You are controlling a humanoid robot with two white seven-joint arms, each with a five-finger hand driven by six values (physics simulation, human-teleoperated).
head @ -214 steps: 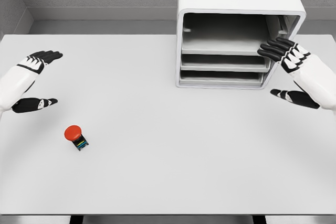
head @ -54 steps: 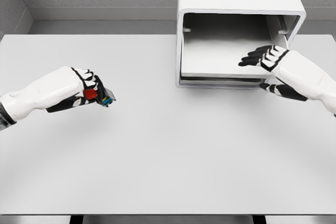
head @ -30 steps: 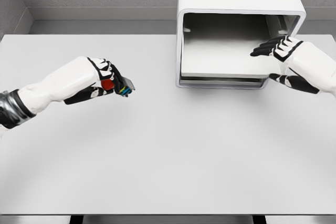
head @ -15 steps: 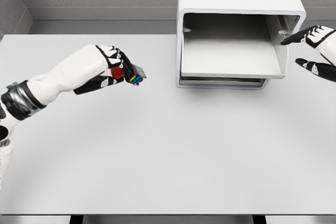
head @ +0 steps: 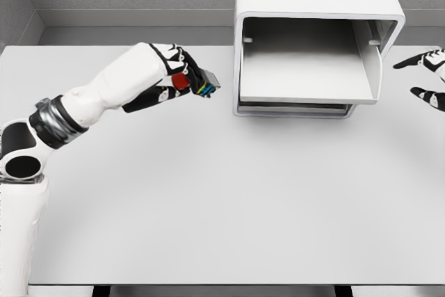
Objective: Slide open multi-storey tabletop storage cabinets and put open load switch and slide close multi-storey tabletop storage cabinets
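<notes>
While the load switch (head: 195, 83) is held in the curled fingers of the left hand (head: 170, 74), it is seen in the air above the surface (head: 222, 199), near the left wall of the cabinet (head: 316, 39) but not touching it. Its round red cap is pressed against the palm side, and the dark block with small coloured terminals points toward the cabinet. It is judged to be light and rigid, a hard plastic part with a smooth domed cap that could slip, so the squarer dark body is judged the safer place for a hold. A short drop is thought unlikely to harm it, though the small terminals may be delicate.

The cabinet is a glossy white box with rounded corners, and 1 drawer (head: 309, 74) is pulled out as a flat, shallow grey tray with a thin front lip; lower levels are seen beneath it, pushed in. The surface is matt, pale and smooth. The right hand (head: 425, 74) is seen at the right edge, just beside the cabinet, with fingers spread and nothing held. The switch is judged not yet placed in the drawer
</notes>
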